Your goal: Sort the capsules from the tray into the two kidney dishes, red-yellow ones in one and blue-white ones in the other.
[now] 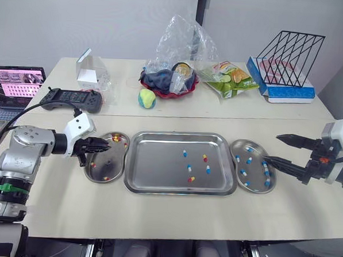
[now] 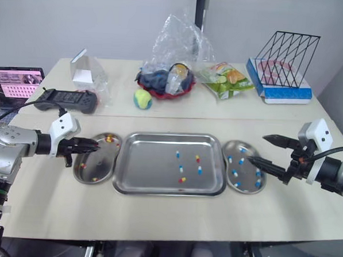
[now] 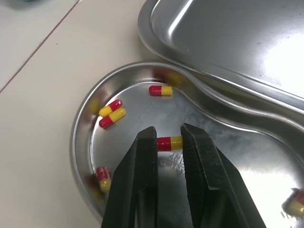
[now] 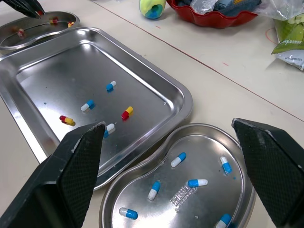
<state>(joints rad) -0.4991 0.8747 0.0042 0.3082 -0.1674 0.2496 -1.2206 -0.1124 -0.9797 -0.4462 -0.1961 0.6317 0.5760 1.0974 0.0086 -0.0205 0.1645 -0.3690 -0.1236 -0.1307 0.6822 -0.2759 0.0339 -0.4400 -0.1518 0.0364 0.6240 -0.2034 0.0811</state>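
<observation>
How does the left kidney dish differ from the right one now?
The left dish holds red-yellow capsules; the right dish holds blue-white capsules. The left gripper reaches over the left dish; the right gripper hangs wide open at the right dish's edge. Both are steel, kidney-shaped, beside the tray.

At centre frame, the silver tray [image 1: 158, 168] carries red-yellow capsules [image 1: 204, 158] and blue-white capsules [image 1: 185, 153]. Both dishes are silver: the left kidney dish [image 1: 115, 160] holds red-yellow, the right kidney dish [image 1: 255, 178] blue-white. Beige table [image 1: 155, 220]. Black fingers [image 4: 76, 175] on the right gripper [image 1: 272, 147].
</observation>
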